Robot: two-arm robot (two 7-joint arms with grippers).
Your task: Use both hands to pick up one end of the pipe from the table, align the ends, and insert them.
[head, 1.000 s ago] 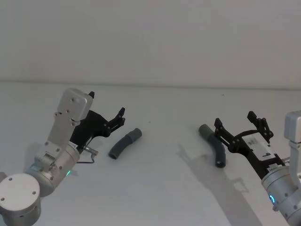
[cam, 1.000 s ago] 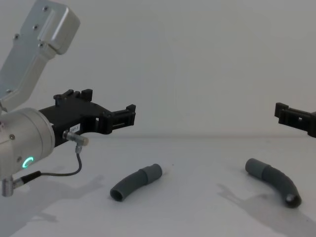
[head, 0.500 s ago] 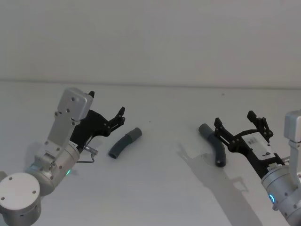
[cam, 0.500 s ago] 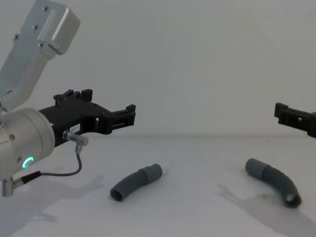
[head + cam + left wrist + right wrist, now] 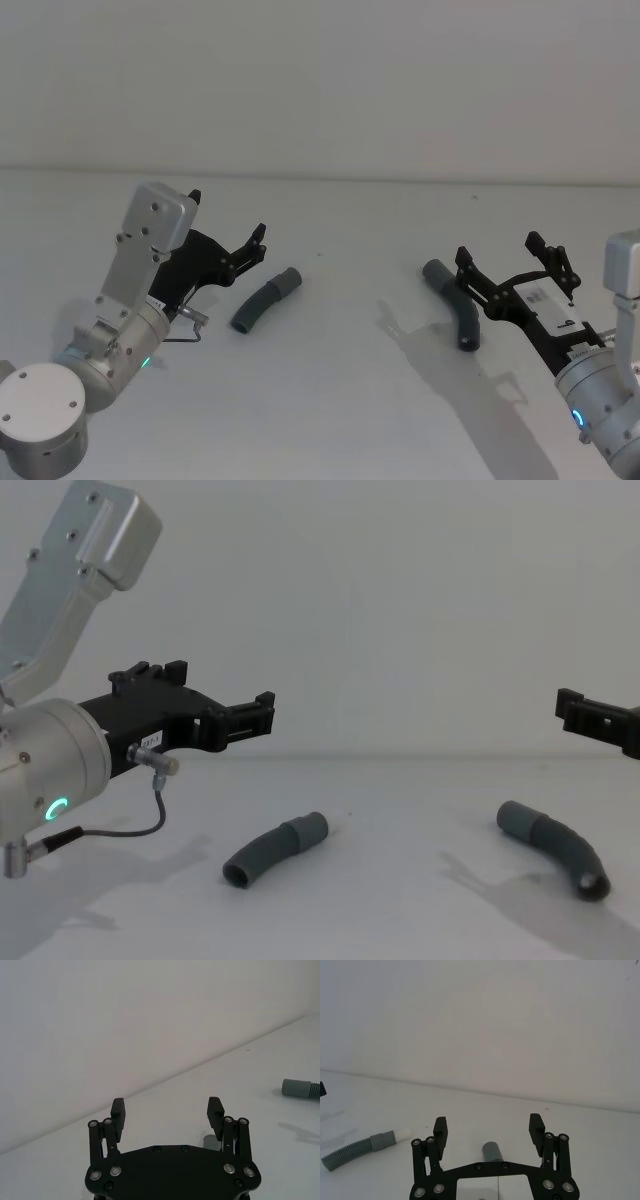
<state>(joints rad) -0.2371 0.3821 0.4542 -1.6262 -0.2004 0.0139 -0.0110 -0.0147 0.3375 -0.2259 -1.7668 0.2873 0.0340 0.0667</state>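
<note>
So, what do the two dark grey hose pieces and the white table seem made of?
Left dark grey curved hose piece: probably flexible matte plastic or rubber; fine ribs along the bend, smooth lighter cuff. Right dark grey curved hose piece: apparently the same. Off-white flat table: matte, perhaps laminate or painted board; soft shadows, no glare.

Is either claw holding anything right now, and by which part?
Nothing is held. The left claw and the right claw are open in the air, and the left hose piece and the right hose piece lie free on the table.
</note>
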